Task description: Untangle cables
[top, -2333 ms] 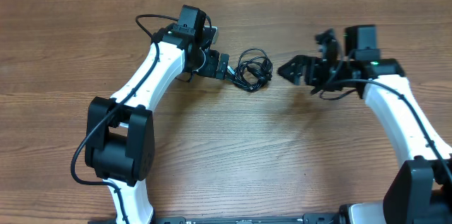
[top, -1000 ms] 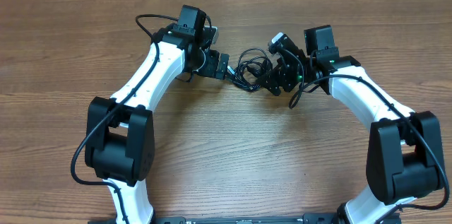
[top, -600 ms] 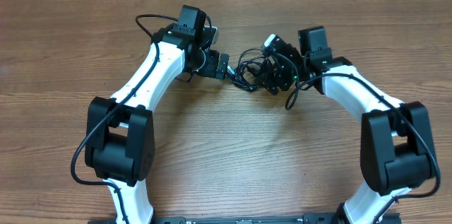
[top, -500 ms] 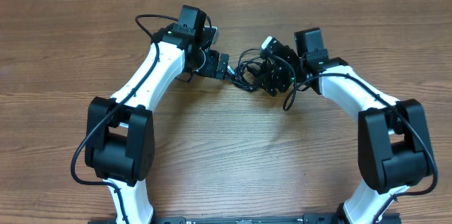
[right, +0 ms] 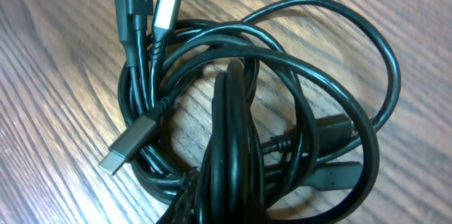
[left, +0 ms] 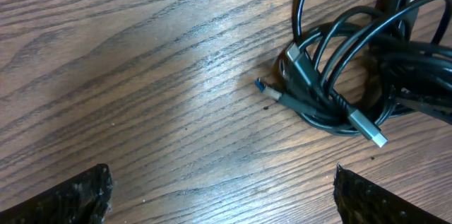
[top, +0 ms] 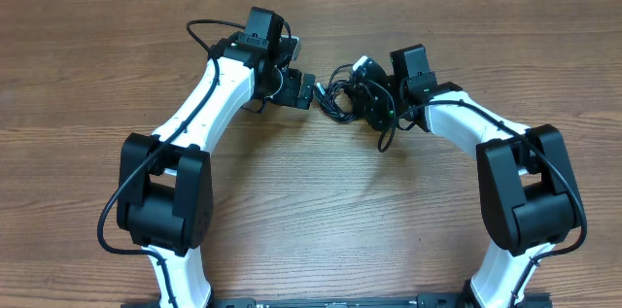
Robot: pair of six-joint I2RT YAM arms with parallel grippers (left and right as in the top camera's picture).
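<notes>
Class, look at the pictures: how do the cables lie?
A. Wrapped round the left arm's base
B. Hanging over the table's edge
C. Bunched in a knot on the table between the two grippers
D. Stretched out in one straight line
C: the cables lie as a tangled knot on the table, with the left gripper on one side and the right gripper on the other.

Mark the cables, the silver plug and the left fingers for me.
cables (top: 337, 100), overhead view, exposed side of the knot.
silver plug (left: 369, 127), left wrist view, its metal shell.
left fingers (left: 76, 196), left wrist view, tip of the lower-left one.
</notes>
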